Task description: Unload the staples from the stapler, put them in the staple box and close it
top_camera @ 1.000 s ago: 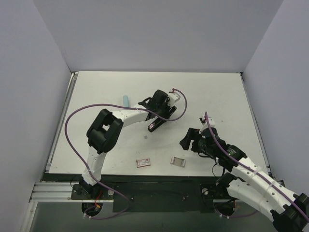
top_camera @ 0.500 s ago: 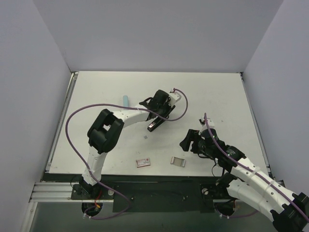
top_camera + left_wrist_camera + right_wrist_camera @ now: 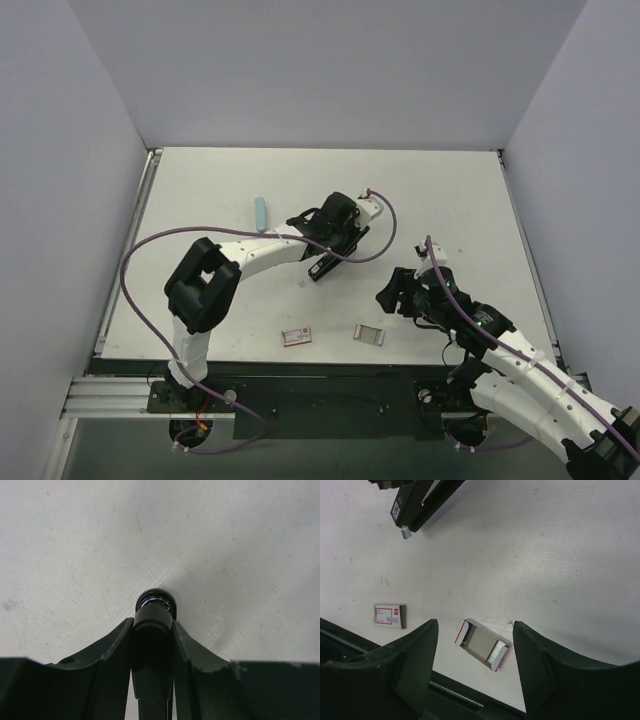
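Left claw (image 3: pixel 152 626) clamps the stapler (image 3: pixel 155 601); right claw (image 3: pixel 475 625) gapes empty near an open staple box (image 3: pixel 481 644) holding staples (image 3: pixel 496 652)

Left fingers (image 3: pixel 112 650) have closed onto the stapler (image 3: pixel 152 622).

Top external view: fixed above and behind the arm bases, facing down and forward. From far off it takes in the whole white rectangular table (image 3: pixel 450 200).

Left wrist view: very near and low over the table, sighting along the slim black stapler (image 3: pixel 152 630) between its own fingers (image 3: pixel 112 652).

Right wrist view: higher, tilted down toward the table's near edge.

Shared with the top view are the stapler's tip, the open red-and-white cardboard staple box (image 3: pixel 482 645) and the small closed staple box (image 3: pixel 389 615).
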Robot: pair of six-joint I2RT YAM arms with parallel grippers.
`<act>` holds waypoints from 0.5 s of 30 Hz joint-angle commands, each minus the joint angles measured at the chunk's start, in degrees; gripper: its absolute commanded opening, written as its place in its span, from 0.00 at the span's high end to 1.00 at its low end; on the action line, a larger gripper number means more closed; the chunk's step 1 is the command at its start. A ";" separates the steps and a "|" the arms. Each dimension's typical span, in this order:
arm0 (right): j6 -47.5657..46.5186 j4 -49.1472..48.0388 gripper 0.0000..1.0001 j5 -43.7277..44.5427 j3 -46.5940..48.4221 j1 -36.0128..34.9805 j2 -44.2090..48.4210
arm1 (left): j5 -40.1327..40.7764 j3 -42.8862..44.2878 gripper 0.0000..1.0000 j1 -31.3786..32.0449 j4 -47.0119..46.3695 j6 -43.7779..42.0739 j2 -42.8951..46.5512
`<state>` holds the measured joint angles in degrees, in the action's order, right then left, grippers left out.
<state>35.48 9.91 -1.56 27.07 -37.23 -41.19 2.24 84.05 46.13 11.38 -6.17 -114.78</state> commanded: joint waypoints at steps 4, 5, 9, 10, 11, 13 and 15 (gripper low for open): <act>-8.31 6.42 0.45 0.43 7.99 -0.56 4.18 | -6.89 -4.50 1.00 1.77 -2.85 3.97 16.23; -9.20 6.96 0.45 -0.80 9.22 -0.56 4.71 | -8.81 -6.08 1.00 2.12 -3.90 4.50 17.30; -14.81 11.09 0.47 -1.42 13.26 -0.65 7.61 | -15.92 -10.38 1.00 2.47 -6.62 7.82 23.63; -15.27 12.05 0.47 -1.51 13.97 -0.56 8.05 | -17.78 -11.36 1.00 2.56 -7.41 8.98 25.81; -15.79 12.58 0.47 -2.30 15.11 -0.73 8.75 | -20.58 -12.84 1.00 2.65 -8.64 9.51 26.79; -16.15 12.94 0.47 -4.66 16.95 -0.65 8.93 | -24.46 -14.70 1.00 3.35 -10.14 10.83 29.26; -16.67 13.20 0.49 -7.30 18.88 -0.82 8.76 | -27.98 -17.07 1.00 4.05 -13.21 12.84 31.80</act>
<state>22.35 20.64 -3.99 41.39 -37.58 -32.58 -14.63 69.36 48.75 7.53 1.76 -88.82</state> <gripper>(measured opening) 0.527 0.423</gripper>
